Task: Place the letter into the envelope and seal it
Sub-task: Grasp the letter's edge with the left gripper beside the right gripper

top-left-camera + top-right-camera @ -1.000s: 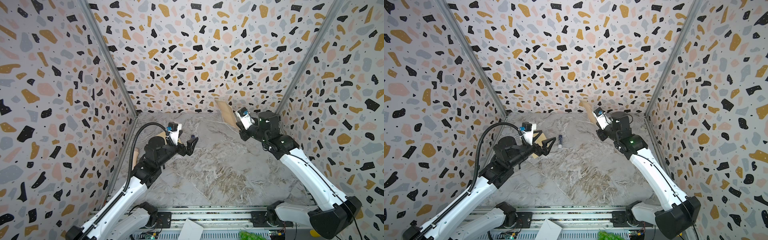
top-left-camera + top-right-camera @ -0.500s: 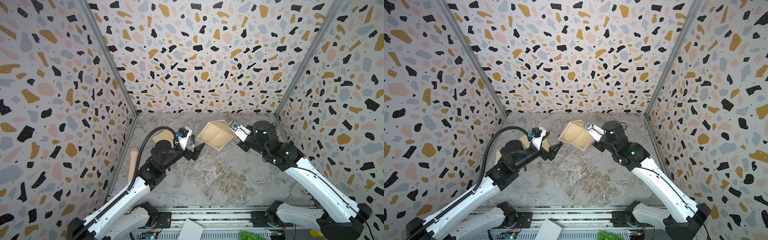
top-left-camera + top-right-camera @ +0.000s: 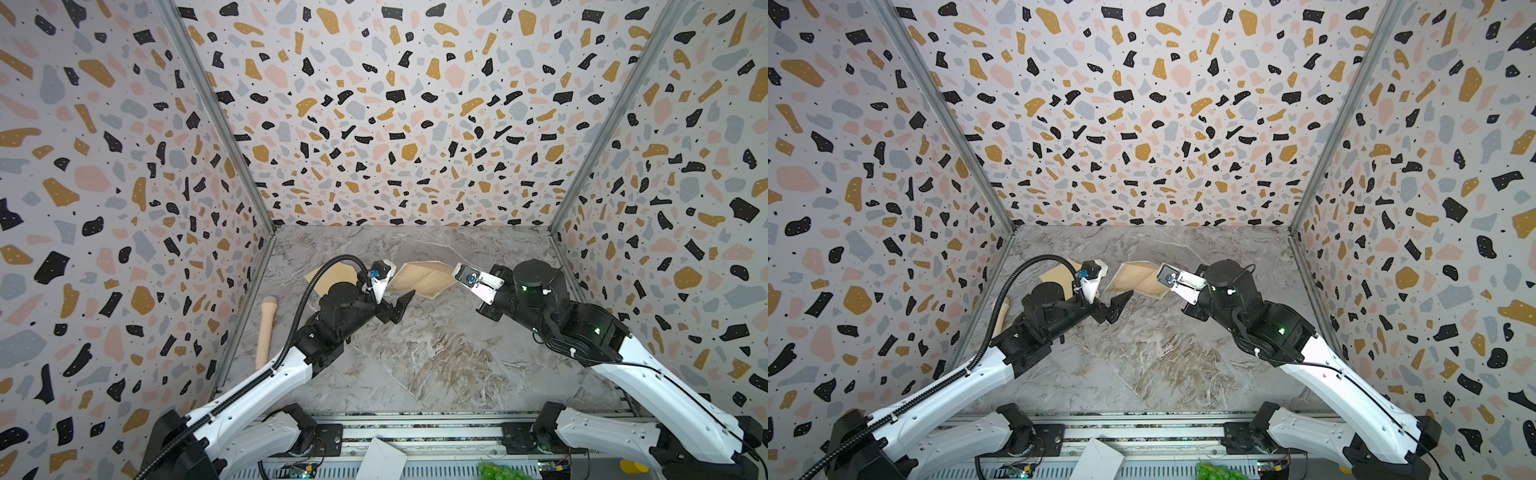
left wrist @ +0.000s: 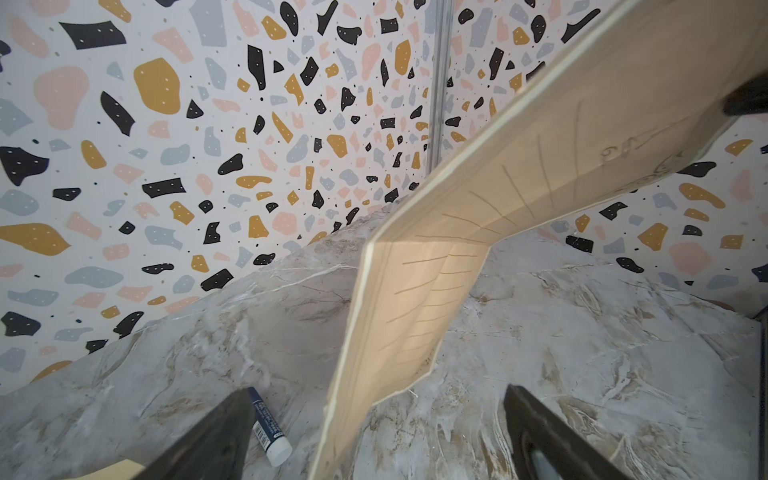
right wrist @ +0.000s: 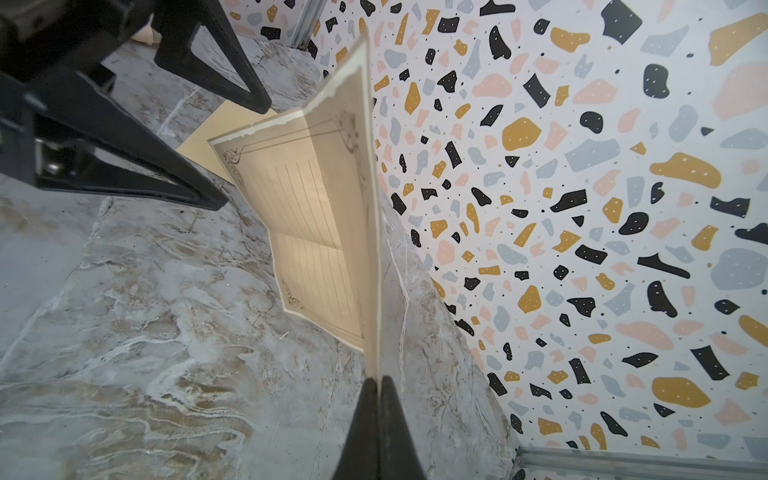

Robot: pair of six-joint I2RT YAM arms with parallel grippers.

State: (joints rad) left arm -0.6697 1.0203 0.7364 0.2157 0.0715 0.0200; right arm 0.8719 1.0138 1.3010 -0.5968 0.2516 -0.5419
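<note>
Your right gripper (image 5: 379, 386) is clenched on the letter's (image 5: 316, 232) edge. Your left gripper (image 4: 378, 392) gapes astride it (jaws wide apart). The glue stick (image 4: 268, 432) shows only in the left wrist view.

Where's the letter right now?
In a top view the letter hangs over the table's far middle, pinched at one edge by the right pincer, its free end near the open left pincer.

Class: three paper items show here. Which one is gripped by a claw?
The letter, the cream ruled sheet with an ornamental border, pinched in the right claw. The plain tan envelope and white folded paper lie ungripped.
</note>
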